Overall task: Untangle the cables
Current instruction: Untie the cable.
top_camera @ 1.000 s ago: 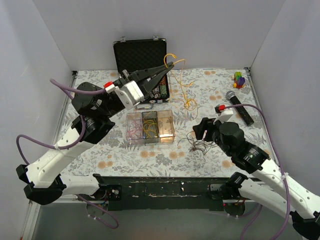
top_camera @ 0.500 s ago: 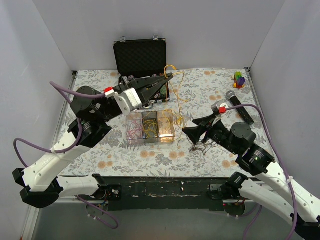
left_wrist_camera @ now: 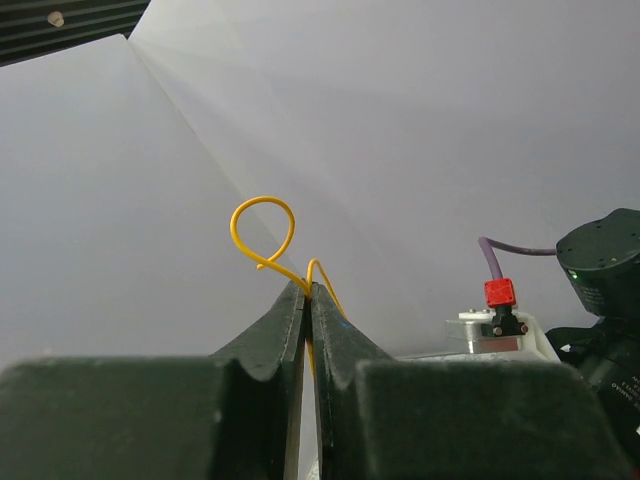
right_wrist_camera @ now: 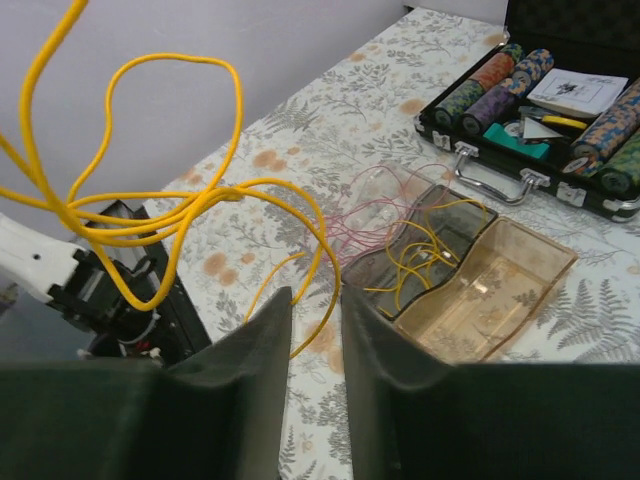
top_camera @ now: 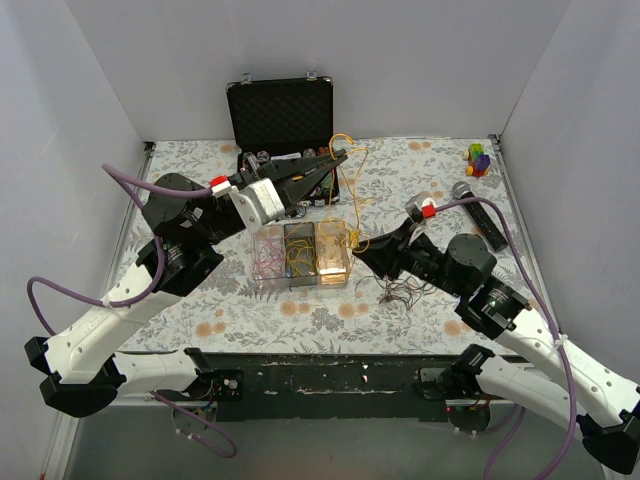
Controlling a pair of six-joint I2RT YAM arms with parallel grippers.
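Observation:
A yellow cable [top_camera: 352, 195] hangs in loops from my left gripper [top_camera: 340, 156], which is raised above the table in front of the black case and shut on it. In the left wrist view its jaws pinch the yellow cable [left_wrist_camera: 262, 225] at their tips [left_wrist_camera: 308, 288]. My right gripper [top_camera: 358, 247] is at the cable's lower end by the tray's right side. Its jaws [right_wrist_camera: 316, 292] stand narrowly apart with a strand of the yellow cable [right_wrist_camera: 170, 215] running through the gap. A dark tangle of thin cables [top_camera: 400, 290] lies on the cloth under the right arm.
A clear three-part tray [top_camera: 333, 268] holds pink cables [top_camera: 268, 262] in its left part and yellow ones [top_camera: 297, 255] in its middle part. The open black case [top_camera: 282, 115] with chips stands behind it. A microphone [top_camera: 478, 210] and a colourful toy [top_camera: 479, 158] lie at the back right.
My right arm has swung left from the dark tangle to the hanging yellow cable, and its jaws have narrowed around a strand. The left gripper has dropped slightly, still holding the cable.

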